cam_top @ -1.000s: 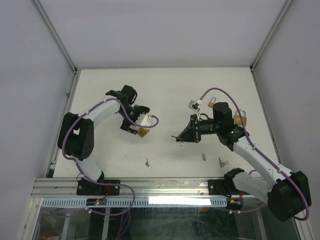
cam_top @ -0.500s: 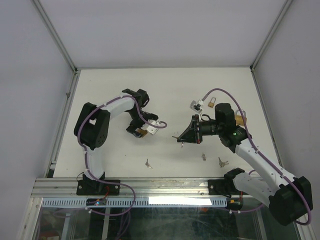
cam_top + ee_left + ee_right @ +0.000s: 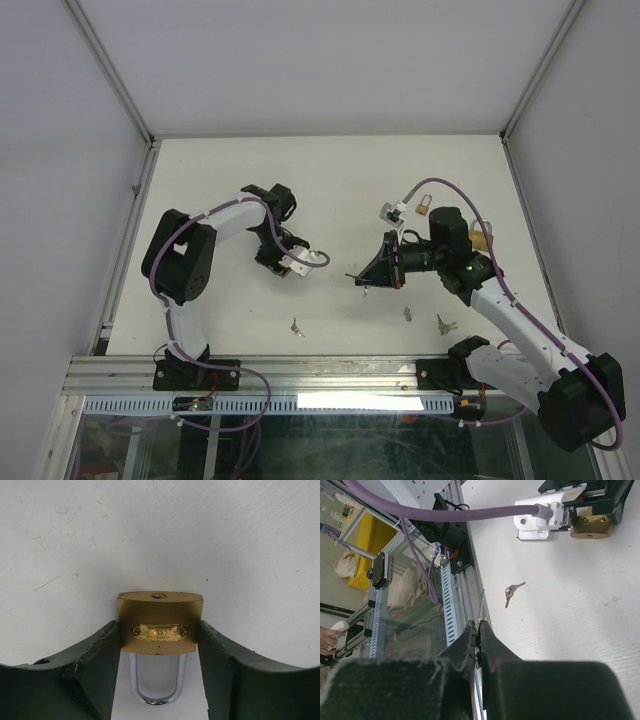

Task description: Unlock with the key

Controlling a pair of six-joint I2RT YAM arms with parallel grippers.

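White desk [image 3: 330,180]. Left claw [image 3: 159,630]: clamped on brass padlock [image 3: 161,615], gripped between its fingers [image 3: 95,655], keyhole [image 3: 159,596] facing outward. Right claw [image 3: 478,632]: pinched shut on key [image 3: 481,607], well apart from padlock. Outstanding, apparently: insertion, turn.

Top view: high, behind the bases, looking down over whole tabletop [image 3: 330,180]. Left wrist: close, facing down between jaws at padlock [image 3: 160,622]. Right wrist: skims tabletop; same padlock at 1 o'clock.
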